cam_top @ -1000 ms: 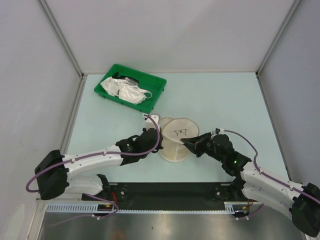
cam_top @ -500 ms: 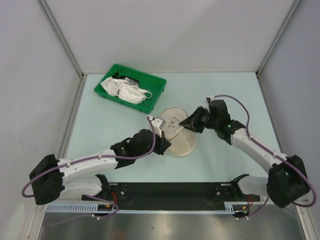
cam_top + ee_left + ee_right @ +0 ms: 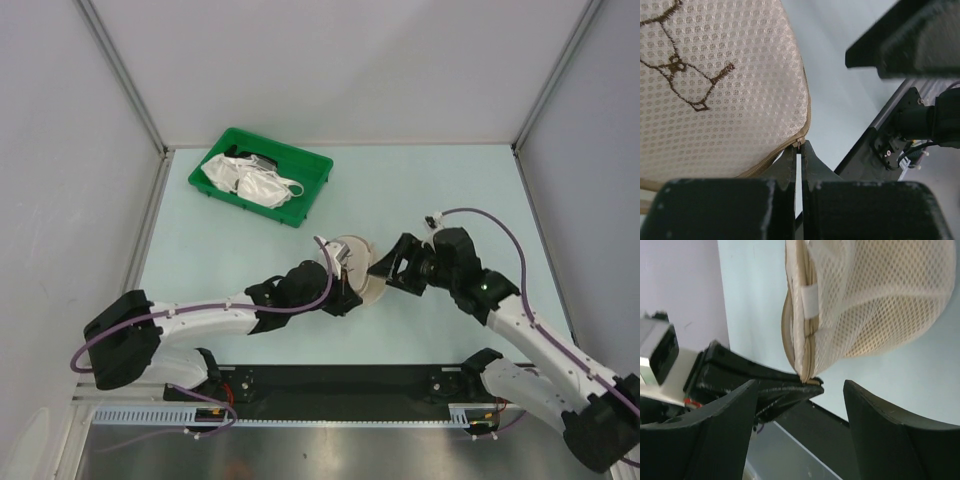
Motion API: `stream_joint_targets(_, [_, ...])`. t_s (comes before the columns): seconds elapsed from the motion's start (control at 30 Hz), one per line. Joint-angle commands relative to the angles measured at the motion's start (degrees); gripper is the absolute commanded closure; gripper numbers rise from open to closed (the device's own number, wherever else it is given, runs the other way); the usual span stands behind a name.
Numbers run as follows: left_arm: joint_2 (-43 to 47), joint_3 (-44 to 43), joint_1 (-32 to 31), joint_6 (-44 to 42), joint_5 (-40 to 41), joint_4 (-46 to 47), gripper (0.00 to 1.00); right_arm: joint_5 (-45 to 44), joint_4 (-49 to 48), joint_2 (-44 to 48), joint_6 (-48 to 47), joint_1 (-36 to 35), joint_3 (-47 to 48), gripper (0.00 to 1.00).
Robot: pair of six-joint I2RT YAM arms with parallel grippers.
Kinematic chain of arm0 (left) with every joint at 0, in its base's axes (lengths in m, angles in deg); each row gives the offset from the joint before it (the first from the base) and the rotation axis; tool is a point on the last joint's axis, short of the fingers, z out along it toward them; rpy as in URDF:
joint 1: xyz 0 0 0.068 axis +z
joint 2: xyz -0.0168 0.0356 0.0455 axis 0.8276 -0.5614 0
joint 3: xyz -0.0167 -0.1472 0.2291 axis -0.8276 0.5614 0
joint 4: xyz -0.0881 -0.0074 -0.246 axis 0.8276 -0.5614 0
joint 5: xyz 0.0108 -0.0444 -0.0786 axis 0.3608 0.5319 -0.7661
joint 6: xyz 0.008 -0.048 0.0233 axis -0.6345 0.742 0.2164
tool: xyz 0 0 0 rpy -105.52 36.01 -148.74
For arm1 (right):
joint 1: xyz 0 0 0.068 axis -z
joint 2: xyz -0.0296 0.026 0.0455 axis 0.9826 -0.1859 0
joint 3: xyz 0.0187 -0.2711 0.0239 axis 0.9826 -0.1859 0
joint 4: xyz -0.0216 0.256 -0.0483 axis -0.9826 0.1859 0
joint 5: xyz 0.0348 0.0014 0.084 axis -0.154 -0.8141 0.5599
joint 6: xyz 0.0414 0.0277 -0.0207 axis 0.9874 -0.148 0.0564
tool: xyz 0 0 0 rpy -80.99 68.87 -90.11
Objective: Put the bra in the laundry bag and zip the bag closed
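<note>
The laundry bag (image 3: 352, 262), a round beige mesh case with a small dark bra drawing, stands tilted on its rim mid-table. My left gripper (image 3: 348, 292) is at its near rim, shut on the zip pull (image 3: 800, 143), where the zip (image 3: 771, 159) meets the fingertips. My right gripper (image 3: 386, 268) stands open just right of the bag, nothing between its fingers (image 3: 890, 440). In the right wrist view the bag (image 3: 875, 295) hangs ahead of my right gripper (image 3: 800, 385). A golden tint shows through the mesh (image 3: 885, 340); the bra itself is hidden.
A green plastic tray (image 3: 312, 166) holding shiny white bras (image 3: 245, 178) sits at the back left. Grey walls with metal posts close in the table on three sides. The black base rail (image 3: 340, 385) runs along the near edge.
My right gripper has opened and let go of the bag, drawing back to its right. The left arm has pulled the zip pull rightward, and the bag now stands tilted up on its rim.
</note>
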Motion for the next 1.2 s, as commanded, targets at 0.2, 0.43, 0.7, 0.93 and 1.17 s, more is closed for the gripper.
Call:
stream_joint_targets(0.2, [-1.9,-2.6,0.0,3.1,-4.3,5.8,1.0,-3.9,-12.5,0.2,9.6,-6.2,-8.0,0.38])
stream_joint_targets(0.43, [0.5,-1.4,0.2,2.8,-1.7,2.8,1.0,-6.3,-16.2,-2.8,9.2,-6.0,-8.3,0.7])
stream_joint_targets(0.7, [7.0,2.9,8.6,2.2,0.1,-6.4,1.0,-4.8,-12.3,-1.1,5.6,-0.9,-8.2,1.0])
stream_joint_targets(0.93, [14.9,5.9,19.1,-2.7,1.4,-15.6,1.0,-1.3,-9.2,1.1,0.8,4.9,-7.6,1.0])
stream_joint_targets(1.17, [15.2,3.1,17.1,-4.9,-9.1,-10.6,1.0,4.8,-10.3,-8.9,-4.6,5.9,0.4,1.0])
